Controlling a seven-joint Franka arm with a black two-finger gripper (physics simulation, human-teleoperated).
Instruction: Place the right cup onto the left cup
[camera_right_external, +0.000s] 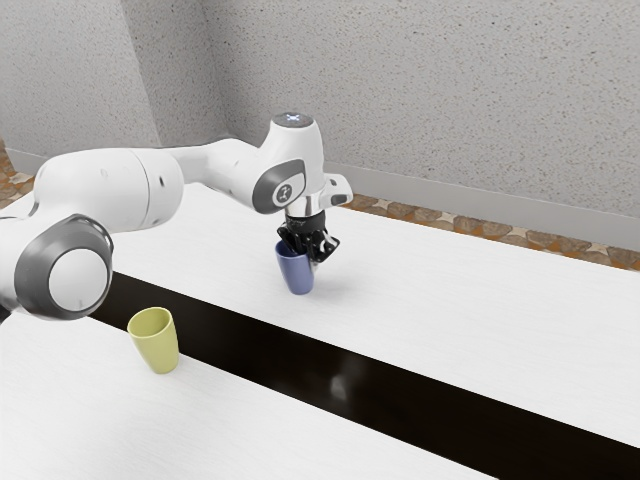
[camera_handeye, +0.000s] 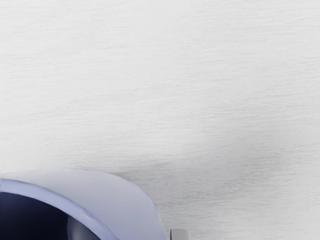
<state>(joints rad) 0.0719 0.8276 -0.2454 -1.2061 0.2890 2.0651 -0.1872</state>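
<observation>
Blue cup (camera_right_external: 297, 272) on or just above white bench (camera_right_external: 450, 310), beyond dark strip from yellow cup (camera_right_external: 157, 345). Hand (camera_right_external: 314, 256) at blue cup's rim; cannot tell whether clenched or released. Cup probably light, stiff, smooth, may slip; best pinched by wall, squarely, kept upright.

From where I stand, one cup (camera_right_external: 153, 345) is on the table (camera_right_external: 450, 320), on the near side of a long strip (camera_right_external: 420, 400), just beside its edge, toward the exterior view's left. The other cup (camera_right_external: 296, 272) is beyond the strip, farther back and to the exterior view's right, well apart from the first. The end effector (camera_right_external: 310, 243) is at its rim. Behind the table come the floor (camera_right_external: 430, 215), then a wall (camera_right_external: 420, 100).
</observation>
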